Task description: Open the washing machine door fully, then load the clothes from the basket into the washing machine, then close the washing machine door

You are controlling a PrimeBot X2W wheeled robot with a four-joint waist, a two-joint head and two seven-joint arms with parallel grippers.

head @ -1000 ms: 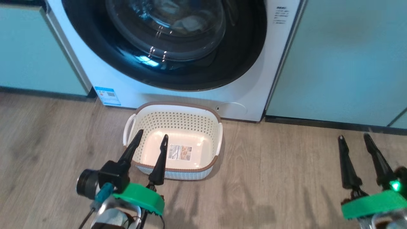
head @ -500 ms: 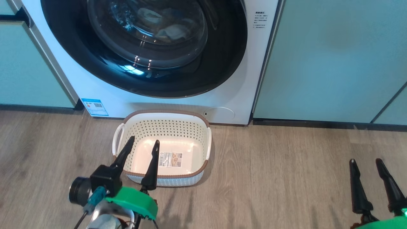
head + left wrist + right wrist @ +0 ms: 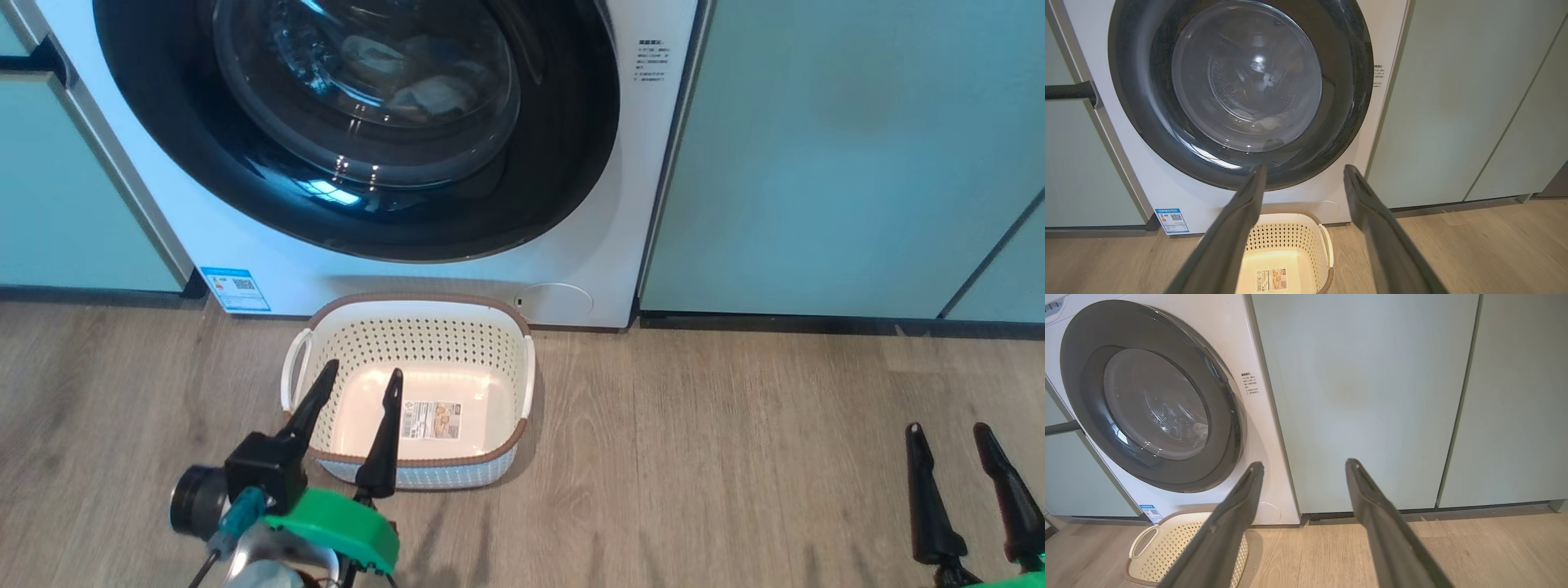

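The white washing machine (image 3: 571, 245) stands between pale green cabinets, its round black door (image 3: 555, 163) lying closed against the front. Pale clothes (image 3: 433, 94) show through the glass bowl, inside the drum. The cream basket (image 3: 416, 300) sits on the floor just below the door, with a label on its bare bottom. My left gripper (image 3: 363, 369) hangs open over the basket's near left part, holding nothing. My right gripper (image 3: 947, 429) is open above the floor far to the right. The left wrist view looks past the left gripper (image 3: 1304, 168) at the door (image 3: 1139, 102) and the basket (image 3: 1290, 241).
Pale green cabinet doors (image 3: 816, 163) flank the machine on both sides, with a dark handle bar (image 3: 1069, 90) on the left one. Wooden floor (image 3: 694, 490) stretches between the basket and my right gripper (image 3: 1304, 463).
The head camera has shifted, so the whole scene sits lower and further left. Against the floor, my right gripper has drawn back toward the lower right. The left gripper keeps its place over the basket.
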